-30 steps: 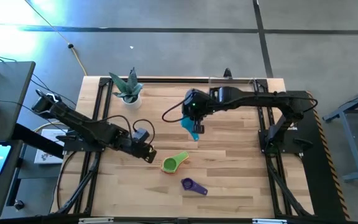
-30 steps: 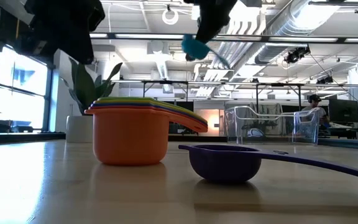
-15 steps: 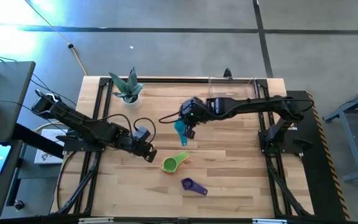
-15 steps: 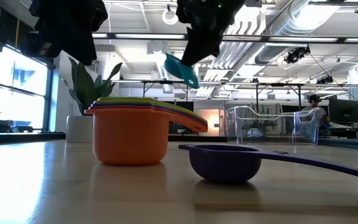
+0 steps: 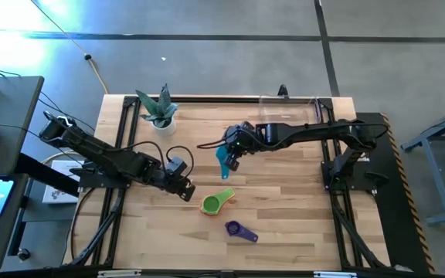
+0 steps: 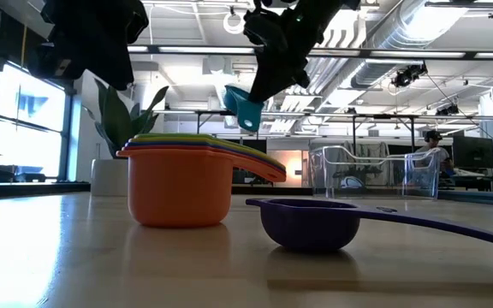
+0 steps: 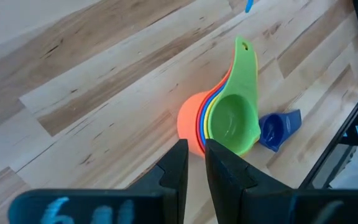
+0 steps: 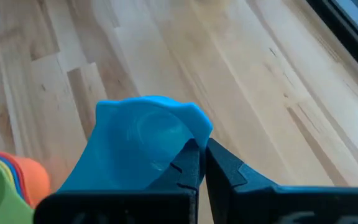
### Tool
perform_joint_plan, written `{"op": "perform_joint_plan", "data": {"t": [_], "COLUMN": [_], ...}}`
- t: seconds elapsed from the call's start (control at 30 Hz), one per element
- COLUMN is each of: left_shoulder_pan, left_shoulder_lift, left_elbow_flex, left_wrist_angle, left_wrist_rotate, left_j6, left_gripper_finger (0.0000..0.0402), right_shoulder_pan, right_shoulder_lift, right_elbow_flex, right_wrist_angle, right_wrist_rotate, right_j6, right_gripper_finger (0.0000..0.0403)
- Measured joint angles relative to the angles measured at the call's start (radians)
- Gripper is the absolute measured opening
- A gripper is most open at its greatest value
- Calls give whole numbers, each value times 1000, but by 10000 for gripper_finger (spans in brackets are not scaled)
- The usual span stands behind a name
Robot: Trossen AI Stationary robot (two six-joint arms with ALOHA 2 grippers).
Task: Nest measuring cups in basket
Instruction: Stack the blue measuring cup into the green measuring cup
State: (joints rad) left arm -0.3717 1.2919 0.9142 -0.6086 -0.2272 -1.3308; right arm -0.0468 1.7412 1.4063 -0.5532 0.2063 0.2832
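My right gripper (image 5: 230,160) hangs over the middle of the table, shut on a teal measuring cup (image 5: 222,161), which looks blue in the right wrist view (image 8: 138,146). A stack of nested cups (image 5: 216,202), green on top and orange outermost, rests on its base nearer the front edge. The purple cup (image 5: 240,230) stands alone beyond the stack, toward the near edge. My left gripper (image 7: 196,167) hovers left of the stack, its fingers a narrow gap apart with nothing between them. The clear basket (image 5: 288,108) stands at the far edge. My right gripper pinches the teal cup at the edge of its bowl (image 8: 194,144) between its two fingertips, slanting down from the table's right. Rim or handle root, I cannot tell; the fingers hide it. The cup hangs tilted below the fingers (image 6: 245,107), clear of the table, over bare wood just to the far side of the stack.
A white pot with a green plant (image 5: 158,112) stands at the far left corner. Dark frame rails run along the table's left and right sides. Bare wood lies between the stack and the basket (image 6: 375,171).
My right gripper has come down and toward the table's left, nearer the stack, rolling its wrist as it went. The teal cup has dropped with it and turned about in the hold, still clear of the table.
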Motion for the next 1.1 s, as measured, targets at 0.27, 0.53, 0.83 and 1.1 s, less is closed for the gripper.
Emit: {"op": "perform_joint_plan", "data": {"t": [0.27,0.53,0.83,1.1], "left_shoulder_pan": [-10,-44,-44,-43], "left_shoulder_lift": [0,0,0,1], "left_elbow_flex": [0,0,0,0], "left_wrist_angle": [6,8,6,0], "left_wrist_rotate": [41,72,69,68], "left_j6": [-2,-3,-2,0], "left_gripper_finger": [46,46,46,46], "right_shoulder_pan": [-21,1,16,15], "right_shoulder_lift": [0,12,77,113], "right_elbow_flex": [0,0,0,0], "right_wrist_angle": [68,123,110,94], "right_wrist_rotate": [-144,-123,-66,-40], "right_j6": [49,-47,-30,-30], "right_gripper_finger": [0,0,0,0]}}
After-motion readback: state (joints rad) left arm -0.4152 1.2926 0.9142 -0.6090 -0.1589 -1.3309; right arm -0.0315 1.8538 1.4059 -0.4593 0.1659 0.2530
